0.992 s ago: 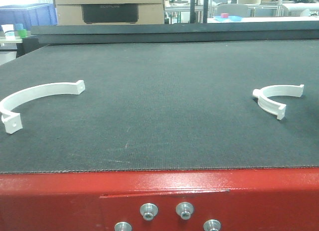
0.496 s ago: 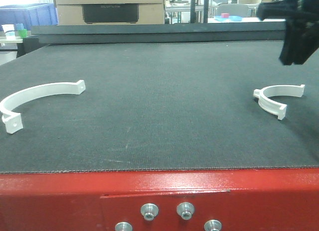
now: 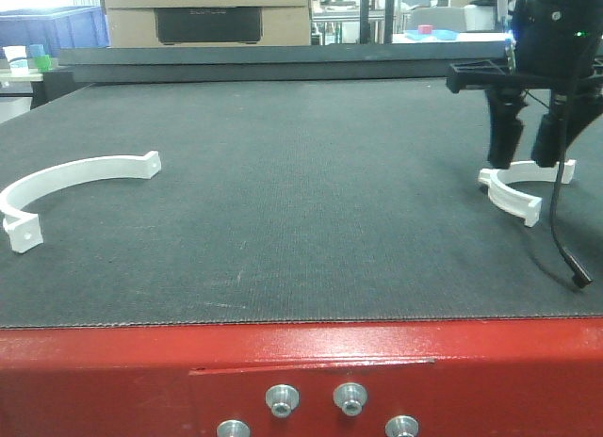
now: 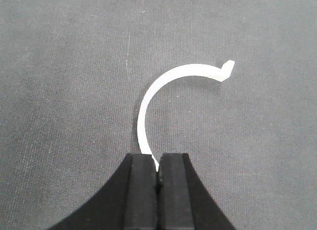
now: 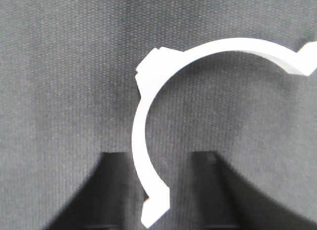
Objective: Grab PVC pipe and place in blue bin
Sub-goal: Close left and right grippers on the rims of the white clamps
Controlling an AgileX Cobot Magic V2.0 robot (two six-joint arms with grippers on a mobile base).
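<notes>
Two white curved PVC pipe pieces lie on the dark mat. The left piece [image 3: 71,178] lies alone at the left; it also shows in the left wrist view [image 4: 148,98]. My left gripper [image 4: 157,174] is shut and hangs above that piece's near end; it is out of the front view. The right piece [image 3: 516,194] lies at the right and shows in the right wrist view [image 5: 143,136]. My right gripper [image 3: 524,159] is open just over it, and in the right wrist view [image 5: 161,190] its fingers straddle the piece's near end. A blue bin [image 3: 47,27] stands at the far back left.
The mat [image 3: 301,202] ends at a red front edge [image 3: 301,362] with bolts. A cardboard box [image 3: 207,13] stands behind the table's back edge. A black cable [image 3: 561,230] hangs from the right arm down to the mat.
My right arm has come in from the upper right and dropped down over the right pipe piece. Both pipe pieces lie where they were.
</notes>
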